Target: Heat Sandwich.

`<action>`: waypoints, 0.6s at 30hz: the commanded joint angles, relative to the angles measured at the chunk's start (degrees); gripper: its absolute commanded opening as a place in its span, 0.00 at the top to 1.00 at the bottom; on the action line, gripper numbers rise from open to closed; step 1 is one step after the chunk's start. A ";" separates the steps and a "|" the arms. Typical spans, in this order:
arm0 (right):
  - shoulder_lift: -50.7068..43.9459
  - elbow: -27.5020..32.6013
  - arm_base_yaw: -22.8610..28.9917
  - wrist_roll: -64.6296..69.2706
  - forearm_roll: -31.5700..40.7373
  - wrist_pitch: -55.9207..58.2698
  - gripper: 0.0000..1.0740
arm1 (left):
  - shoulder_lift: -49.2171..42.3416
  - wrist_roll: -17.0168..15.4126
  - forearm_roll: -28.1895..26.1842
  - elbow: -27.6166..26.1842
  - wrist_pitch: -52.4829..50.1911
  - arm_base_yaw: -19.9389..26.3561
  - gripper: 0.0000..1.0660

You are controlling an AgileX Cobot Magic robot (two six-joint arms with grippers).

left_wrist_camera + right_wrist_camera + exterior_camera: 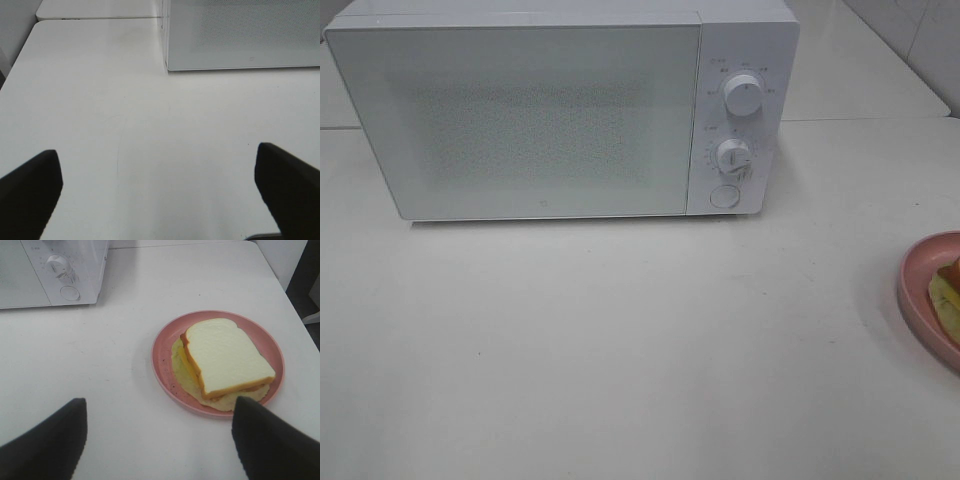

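The left gripper (160, 192) hangs above the bare white table (125, 125), its fingers spread wide apart, holding and touching nothing. The right gripper (160, 440) also stands wide apart and empty, above the table just beside the pink plate (165, 347). The sandwich (227, 357) lies flat on that plate, to the right of the closed microwave (530, 110). In the right wrist view its rounded end points toward the microwave side.

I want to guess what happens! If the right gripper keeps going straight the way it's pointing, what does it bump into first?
Probably the sandwich on the pink plate. The open right gripper points at them, with bare table between. Depth is hard to judge.
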 commanded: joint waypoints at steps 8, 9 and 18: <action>-1.03 0.00 -0.06 -0.34 0.06 -0.52 0.29 | -1.55 -0.34 -0.11 0.23 -0.40 0.17 0.03; -1.03 0.00 -0.06 -0.34 0.06 -0.52 0.29 | -1.55 -0.34 -0.11 0.23 -0.40 0.17 0.03; -1.03 0.00 -0.06 -0.46 0.06 -0.52 0.29 | -1.55 -0.34 -0.11 0.23 -0.40 0.17 0.03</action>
